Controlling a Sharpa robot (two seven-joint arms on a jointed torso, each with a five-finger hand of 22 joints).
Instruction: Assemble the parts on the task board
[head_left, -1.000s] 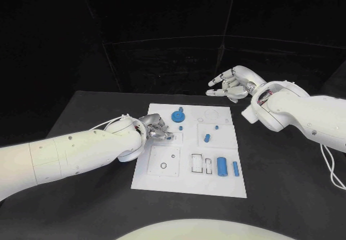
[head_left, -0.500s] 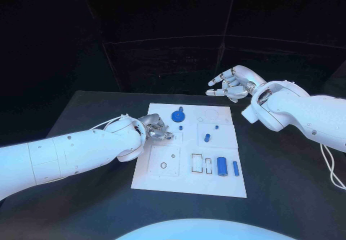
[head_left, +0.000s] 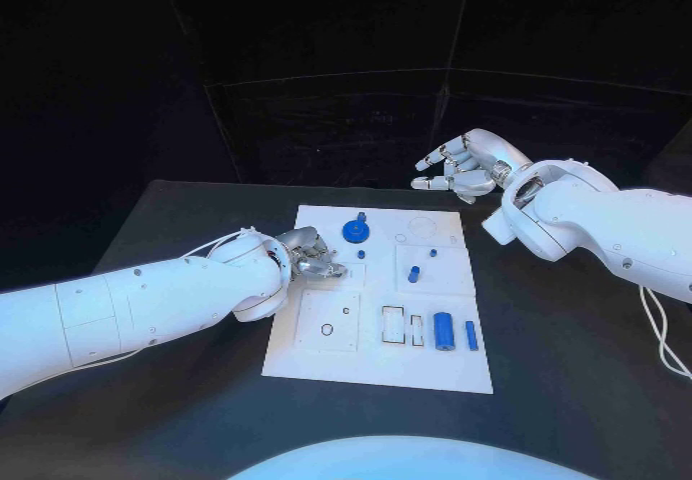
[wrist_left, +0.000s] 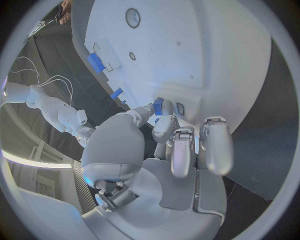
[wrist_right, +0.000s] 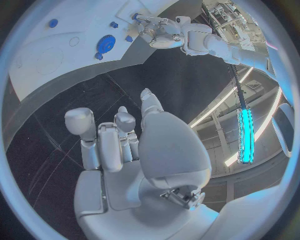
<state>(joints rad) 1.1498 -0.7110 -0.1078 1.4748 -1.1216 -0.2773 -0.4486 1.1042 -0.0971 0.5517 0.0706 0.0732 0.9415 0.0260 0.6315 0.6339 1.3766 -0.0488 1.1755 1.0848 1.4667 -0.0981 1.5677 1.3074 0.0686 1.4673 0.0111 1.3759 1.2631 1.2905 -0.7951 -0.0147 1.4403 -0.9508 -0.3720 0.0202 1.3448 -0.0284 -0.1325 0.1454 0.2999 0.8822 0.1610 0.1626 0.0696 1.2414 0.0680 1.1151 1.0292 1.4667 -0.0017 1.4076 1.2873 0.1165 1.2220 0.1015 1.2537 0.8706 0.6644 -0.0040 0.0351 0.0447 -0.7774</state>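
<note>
Barely anything moved since a second ago: the left hand (head_left: 310, 255) is still at the board's (head_left: 325, 365) left edge.

It pinches a small blue part (wrist_left: 158, 106) at its fingertips, low over the board; looks light, stiff and slippery, so grab its sides. How it's seated is hidden. Right hand (head_left: 464, 165) hangs empty, fingers loosely spread, past the counter's (head_left: 188, 215) far edge.
</note>
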